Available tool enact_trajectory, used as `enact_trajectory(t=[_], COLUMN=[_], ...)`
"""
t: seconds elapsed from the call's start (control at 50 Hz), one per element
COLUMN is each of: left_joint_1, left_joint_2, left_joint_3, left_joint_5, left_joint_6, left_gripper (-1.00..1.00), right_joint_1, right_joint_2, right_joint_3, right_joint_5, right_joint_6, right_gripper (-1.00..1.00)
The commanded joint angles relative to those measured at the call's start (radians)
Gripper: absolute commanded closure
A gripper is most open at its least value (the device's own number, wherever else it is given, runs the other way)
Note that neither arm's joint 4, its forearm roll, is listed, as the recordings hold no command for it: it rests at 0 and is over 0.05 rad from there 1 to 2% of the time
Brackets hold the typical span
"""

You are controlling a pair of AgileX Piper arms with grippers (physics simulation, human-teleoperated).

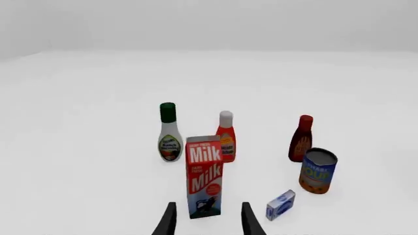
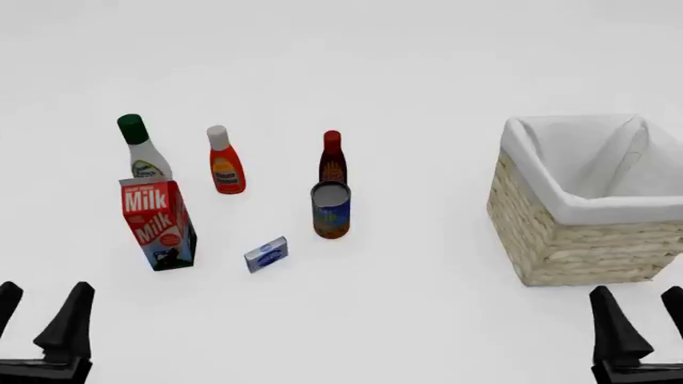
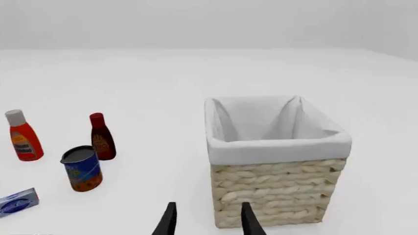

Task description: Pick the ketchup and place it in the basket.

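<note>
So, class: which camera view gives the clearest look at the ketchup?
The front view: the ketchup stands whole and unobstructed. In the left wrist view the milk carton covers its lower part. The right wrist view shows it whole but at the frame's edge.

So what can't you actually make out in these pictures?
- Ketchup: in the left wrist view the milk carton covers its lower part; its label's small print is too blurred to read.
- Basket: its floor is hidden by its own walls in the front view.
- Left gripper and right gripper: the front view's bottom edge cuts them off.
- Small blue box: the right wrist view's edge crops it.
</note>
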Motion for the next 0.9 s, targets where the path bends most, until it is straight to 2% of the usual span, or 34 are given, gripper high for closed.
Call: enact_trajectory(t=[0.02,0.18,0.22,0.4,0.44,0.48,0.52,0.54,0.56,0.66,0.68,0.9], left_joint_1=[-0.001,-0.019,-0.017,-0.028,-0.021,-0.027,-0.011,-0.018,-0.007,-0.031,-0.026,-0.076], left_joint_2=[-0.055,-0.05,-0.026,0.223,0.29,0.311,0.372,0.405,0.42,0.482,0.492,0.624], left_joint_3=[-0.028,-0.054,-0.063,-0.191,-0.213,-0.224,-0.25,-0.276,-0.286,-0.345,-0.354,-0.504], left_joint_5=[0.04,0.088,0.076,-0.001,-0.022,-0.024,-0.032,-0.021,-0.021,-0.008,-0.015,0.059], left_joint_6=[0.075,0.139,0.129,0.157,0.188,0.166,0.185,0.157,0.179,0.18,0.207,0.201], left_gripper=[-1.0,-1.0,-1.0,-1.0,-1.0,-1.0,-1.0,-1.0,-1.0,-1.0,-1.0,-1.0], right_joint_1=[0.011,0.007,0.007,0.001,0.001,0.002,0.002,0.001,0.0,-0.003,-0.002,-0.004], right_joint_2=[-0.013,-0.017,-0.017,-0.018,-0.018,-0.018,-0.018,-0.017,-0.017,-0.018,-0.018,-0.018], right_joint_3=[-0.002,-0.002,-0.002,-0.004,-0.002,-0.003,-0.003,-0.004,-0.004,-0.003,-0.005,-0.004], right_joint_5=[0.015,0.01,0.01,0.003,0.0,0.001,0.0,0.001,0.0,-0.003,-0.001,-0.001], right_joint_6=[-0.007,-0.012,-0.012,-0.014,-0.014,-0.015,-0.014,-0.015,-0.02,-0.025,-0.026,-0.038], right_gripper=[-1.0,-1.0,-1.0,-1.0,-1.0,-1.0,-1.0,-1.0,-1.0,-1.0,-1.0,-1.0])
